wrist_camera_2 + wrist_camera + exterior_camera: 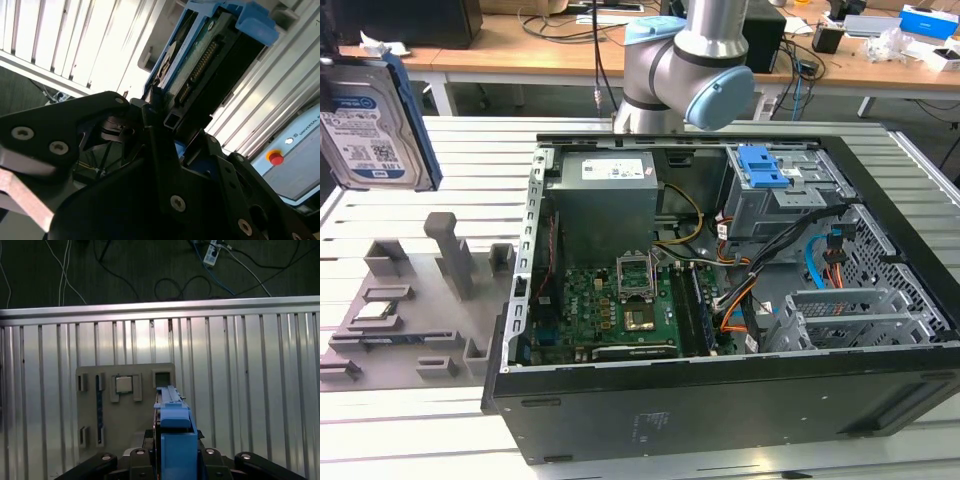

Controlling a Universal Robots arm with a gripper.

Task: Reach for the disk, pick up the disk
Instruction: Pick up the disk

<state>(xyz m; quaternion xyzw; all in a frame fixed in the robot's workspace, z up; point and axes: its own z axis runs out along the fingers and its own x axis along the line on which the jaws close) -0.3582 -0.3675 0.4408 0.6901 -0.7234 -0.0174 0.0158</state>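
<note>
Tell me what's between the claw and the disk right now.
Nothing. In the second wrist view the claw is clamped straight onto the disk, which the exterior view shows held up off the table.

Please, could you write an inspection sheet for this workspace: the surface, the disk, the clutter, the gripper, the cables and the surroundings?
Surface: slatted metal table, carrying a grey fixture plate.
Job's things: the disk is lifted clear of the table, at the exterior view's left.
Clutter: small square chip seated in the fixture plate; open computer case on the table.
Gripper: the gripper is shut on the disk, seen in both wrist views.
Cables: orange cables and a blue cable inside the case; loose cables on the floor.
Surroundings: wooden desks behind the table.
</note>
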